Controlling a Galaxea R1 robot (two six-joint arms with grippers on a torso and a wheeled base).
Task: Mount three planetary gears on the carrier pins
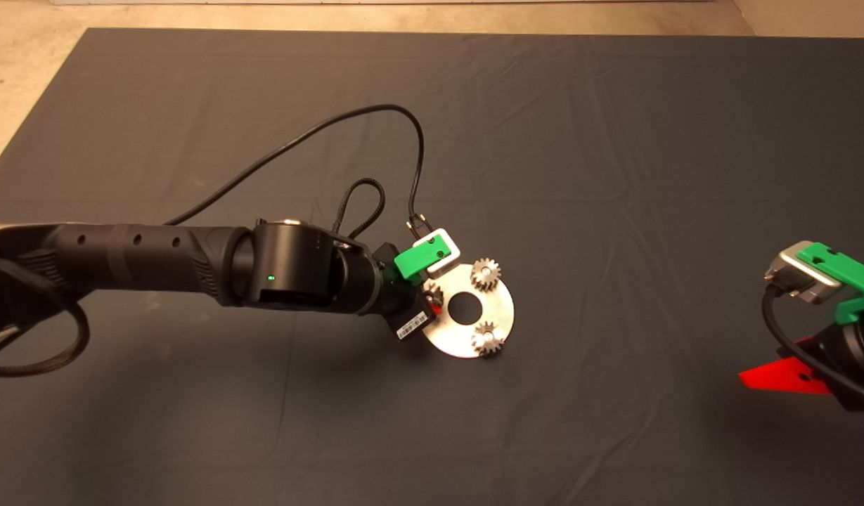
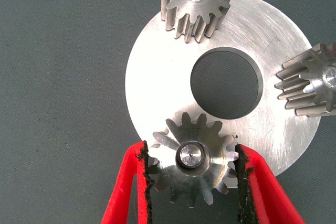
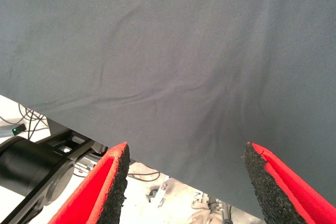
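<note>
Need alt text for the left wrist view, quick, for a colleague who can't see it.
The left claw grips a planetary gear seated on a carrier pin of the shiny disc. Two more gears sit on their pins around the disc's central hole.

A dark grey mat [image 1: 614, 140], creased with faint folds, fills nearly the whole head view, with pale beige floor [image 1: 24, 84] showing along the top edge and in the upper left corner, while loose cables [image 3: 23, 116] lie on light floor at the lower left of the right wrist view.
</note>
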